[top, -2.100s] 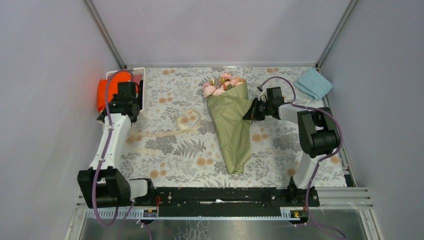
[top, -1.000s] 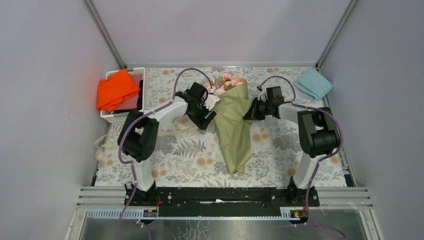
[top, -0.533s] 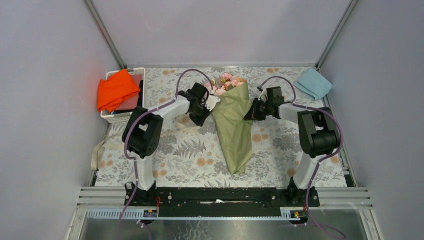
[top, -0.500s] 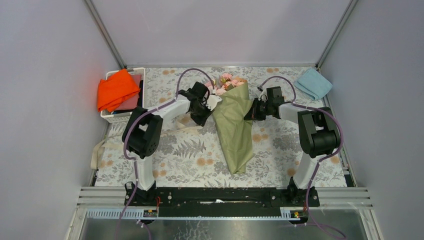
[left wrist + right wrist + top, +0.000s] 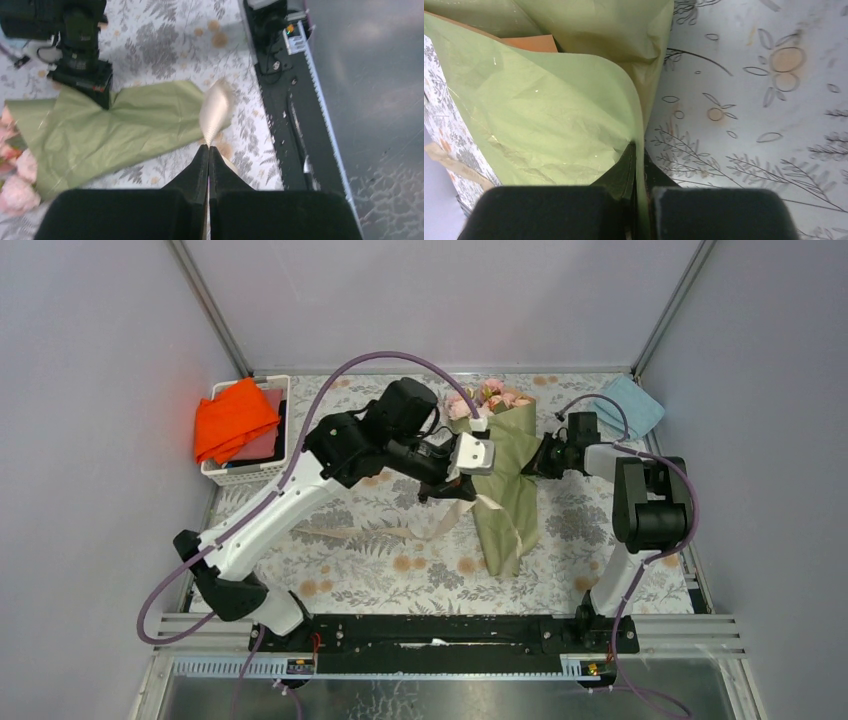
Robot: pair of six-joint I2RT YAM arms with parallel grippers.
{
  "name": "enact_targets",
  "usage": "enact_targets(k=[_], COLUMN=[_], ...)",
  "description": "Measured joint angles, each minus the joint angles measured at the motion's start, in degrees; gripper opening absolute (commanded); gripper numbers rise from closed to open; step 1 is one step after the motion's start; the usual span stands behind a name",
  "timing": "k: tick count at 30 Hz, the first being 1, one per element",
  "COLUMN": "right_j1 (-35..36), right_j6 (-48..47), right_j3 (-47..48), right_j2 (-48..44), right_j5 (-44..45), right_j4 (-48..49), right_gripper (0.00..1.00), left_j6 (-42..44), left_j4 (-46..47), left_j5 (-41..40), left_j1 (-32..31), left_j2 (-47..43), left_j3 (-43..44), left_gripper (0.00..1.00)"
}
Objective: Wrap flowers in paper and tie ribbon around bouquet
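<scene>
The bouquet (image 5: 508,490) lay on the flowered table cover (image 5: 350,430), right of the middle in the top view. Its pink blooms (image 5: 490,397) pointed to the upper edge of the frame and its narrow end to the lower edge. The left gripper (image 5: 450,490) hung just beside the cone, on its left side. Its fingers (image 5: 199,167) were pressed together on the cream ribbon (image 5: 216,107), which rose from the tips as a loose, twisted loop in the left wrist view. The rest of the band trailed over the table toward the lower left of the top view. The right gripper (image 5: 546,454) was at the right edge of the cone. In its own view the fingers were clenched on the edge of the olive paper (image 5: 549,115), with a little of the peach inner face (image 5: 531,44) showing at the top.

The ribbon seemed very light and limp, without any stiffness, so it would probably sag, twist and follow only the point where it is held. The paper looked thin and crisp. It could crease or tear under a hard pull, and it could spring open if released, so a hold on the overlapping edge seemed right. The blooms looked fragile, so the band belonged around the narrow part of the cone, not near the heads
</scene>
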Motion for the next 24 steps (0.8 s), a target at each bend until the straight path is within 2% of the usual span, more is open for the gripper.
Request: enact_targets(k=[3, 7, 10, 12, 15, 16, 17, 19, 20, 24], right_j1=[-0.9, -0.9, -0.9, -0.9, -0.9, -0.9, -0.9, -0.9, -0.9, -0.9], right_j6=[0.0, -0.5, -0.6, -0.6, -0.3, 0.0, 0.0, 0.3, 0.3, 0.5], right_j3=[0.0, 0.0, 0.1, 0.3, 0.5, 0.5, 0.5, 0.5, 0.5, 0.5], right_j2=[-0.8, -2.0, -2.2, -2.2, -2.2, -2.2, -2.2, -2.2, -2.2, -2.2], right_j5=[0.8, 1.9, 1.9, 1.7, 1.2, 0.8, 0.7, 0.1, -0.1, -0.5], right_j4=[-0.8, -1.5, -1.9, -2.1, -2.1, -2.0, -2.0, -2.0, -2.0, -2.0], right_gripper=[0.0, 0.0, 0.0, 0.0, 0.0, 0.0, 0.0, 0.0, 0.0, 0.0], left_j6=[2.9, 6.7, 9.6, 11.0, 11.5, 11.6, 11.3, 10.8, 9.9, 6.6], left_j4=[-1.2, -1.5, -0.1, 1.9, 5.3, 6.3, 7.8, 10.3, 11.5, 14.8], left_j5=[-1.3, -7.0, -14.3, -20.3, -26.9, -28.1, -29.3, -30.7, -31.4, -32.8], left_j1=[2.0, 10.1, 15.1, 16.3, 16.0, 16.0, 16.0, 16.0, 16.0, 16.0], left_j2=[-1.8, -1.4, 1.8, 5.1, 11.6, 13.5, 15.6, 18.3, 19.4, 20.9], left_j3=[-2.6, -13.7, -23.0, -29.7, -34.1, -34.1, -33.6, -32.2, -30.9, -24.4], left_gripper=[0.0, 0.0, 0.0, 0.0, 0.08, 0.13, 0.25, 0.57, 0.67, 0.96])
